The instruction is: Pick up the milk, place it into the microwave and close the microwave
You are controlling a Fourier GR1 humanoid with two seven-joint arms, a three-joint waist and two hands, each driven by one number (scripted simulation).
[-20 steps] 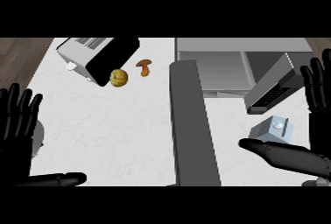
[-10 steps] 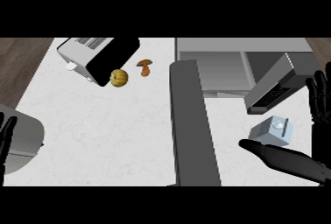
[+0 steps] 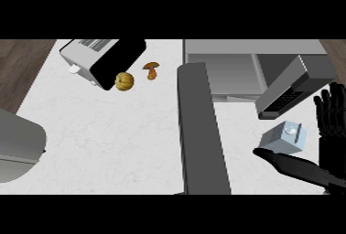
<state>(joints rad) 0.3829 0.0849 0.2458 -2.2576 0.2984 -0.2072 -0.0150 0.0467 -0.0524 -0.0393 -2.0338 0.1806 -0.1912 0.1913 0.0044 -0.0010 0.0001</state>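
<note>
The milk (image 3: 285,138), a small pale blue carton with a white cap, stands on the white counter (image 3: 115,128) to the right of the microwave's open door (image 3: 201,132). My right hand (image 3: 302,168) is open beside it. Its thumb lies just below the carton and its straight fingers (image 3: 331,114) rise to the carton's right. No contact with the carton shows. The microwave (image 3: 223,73) stands at the back with its cavity open and its control panel (image 3: 294,89) to the right. Of my left arm nothing shows; the grey shape at the left edge is a fixed object.
A silver toaster (image 3: 94,57) stands at the back left. A small yellow squash (image 3: 124,81) and a brown mushroom (image 3: 152,69) lie next to it. The long door splits the counter down the middle. Dark wood floor (image 3: 20,68) borders the counter's left side.
My left hand has dropped out of the picture at the left. The right hand's fingers have come lower, nearer the milk. The milk has not moved.
</note>
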